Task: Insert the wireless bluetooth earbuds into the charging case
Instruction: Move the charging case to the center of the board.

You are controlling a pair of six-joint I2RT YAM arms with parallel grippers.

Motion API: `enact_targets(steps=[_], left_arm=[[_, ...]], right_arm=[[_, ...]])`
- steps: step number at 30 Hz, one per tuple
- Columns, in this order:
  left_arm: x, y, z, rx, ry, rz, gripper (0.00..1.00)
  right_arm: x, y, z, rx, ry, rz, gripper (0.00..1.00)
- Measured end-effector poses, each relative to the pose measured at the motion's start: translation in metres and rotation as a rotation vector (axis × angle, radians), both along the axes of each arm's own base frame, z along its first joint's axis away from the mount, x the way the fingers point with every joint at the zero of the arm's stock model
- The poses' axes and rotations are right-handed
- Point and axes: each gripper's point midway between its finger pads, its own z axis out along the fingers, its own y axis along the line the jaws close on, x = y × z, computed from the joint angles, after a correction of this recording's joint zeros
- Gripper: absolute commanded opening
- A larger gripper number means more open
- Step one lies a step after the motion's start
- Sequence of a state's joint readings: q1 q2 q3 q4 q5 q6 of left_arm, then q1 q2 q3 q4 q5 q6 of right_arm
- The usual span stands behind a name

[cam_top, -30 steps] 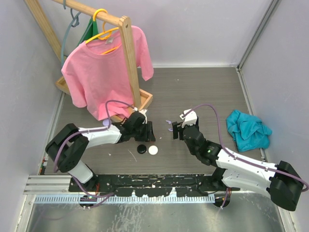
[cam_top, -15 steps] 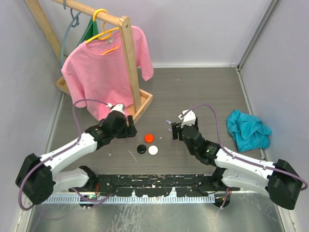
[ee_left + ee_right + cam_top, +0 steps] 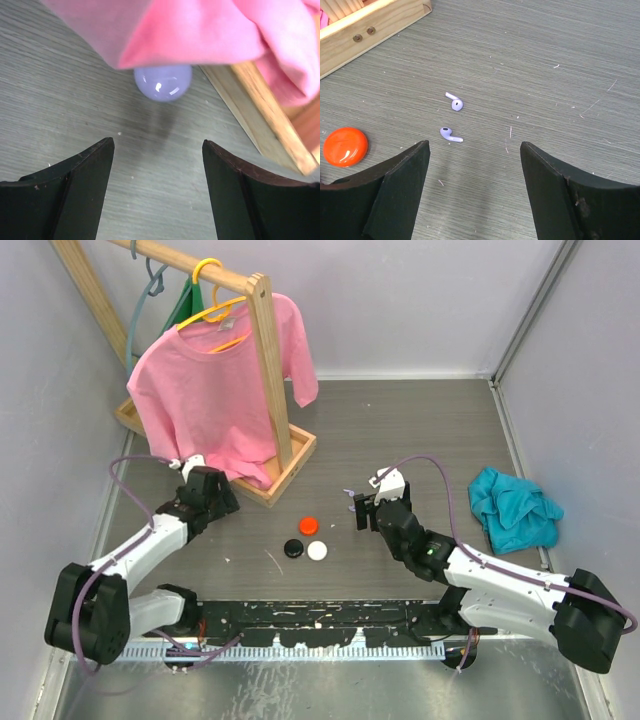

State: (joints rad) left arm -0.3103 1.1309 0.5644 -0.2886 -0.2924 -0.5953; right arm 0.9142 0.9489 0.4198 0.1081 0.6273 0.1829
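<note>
Two purple wireless bluetooth earbuds (image 3: 455, 103) (image 3: 450, 134) lie loose on the table, just ahead of my open right gripper (image 3: 475, 146), left of its centre line; in the top view they are the earbuds (image 3: 350, 498). An orange round case (image 3: 308, 525) (image 3: 345, 146), a black case (image 3: 293, 548) and a white case (image 3: 317, 550) lie shut between the arms. My left gripper (image 3: 157, 145) (image 3: 212, 496) stands open and empty, facing a purple round case (image 3: 162, 82) that is half under the pink shirt's hem.
A pink T-shirt (image 3: 215, 390) hangs from a wooden rack whose base frame (image 3: 290, 455) (image 3: 260, 117) lies right beside the purple case. A teal cloth (image 3: 515, 508) is crumpled at the right. Grey walls close in the table on three sides.
The left gripper has opened, left the orange case on the table, and swung left to the shirt's hem. The right gripper has hardly moved and stands slightly wider.
</note>
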Motion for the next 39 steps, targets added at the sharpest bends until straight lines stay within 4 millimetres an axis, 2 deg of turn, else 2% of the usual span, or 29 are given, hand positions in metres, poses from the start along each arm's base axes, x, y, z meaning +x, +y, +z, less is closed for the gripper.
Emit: enact_targets(steps=[5, 10, 17, 22, 30, 32, 35, 39], left_arm=[[0.012, 0.016, -0.018, -0.005, -0.024, 0.09, 0.73], [0.026, 0.023, -0.032, -0.022, -0.045, 0.155, 0.71], [0.052, 0.026, -0.031, -0.047, -0.126, 0.195, 0.69], [0.064, 0.03, -0.031, -0.065, -0.15, 0.225, 0.61], [0.064, 0.031, -0.032, -0.102, -0.143, 0.266, 0.43], [0.062, 0.029, -0.032, -0.117, -0.131, 0.262, 0.41], [0.053, 0.023, -0.032, -0.143, -0.096, 0.241, 0.39], [0.031, 0.012, -0.031, -0.189, -0.026, 0.191, 0.38]], right_arm=[[0.0, 0.0, 0.0, 0.001, 0.0, 0.0, 0.79], [0.0, 0.0, 0.002, 0.006, -0.005, 0.0, 0.8], [0.0, 0.0, 0.003, 0.006, -0.005, 0.0, 0.81], [0.0, 0.0, 0.002, 0.006, -0.005, 0.0, 0.81], [0.0, 0.0, 0.001, 0.001, -0.001, 0.0, 0.82], [0.0, 0.0, 0.0, 0.0, 0.0, 0.001, 0.82], [0.0, 0.0, 0.0, 0.0, 0.0, 0.0, 0.82], [0.0, 0.0, 0.001, 0.001, -0.001, 0.001, 0.82]])
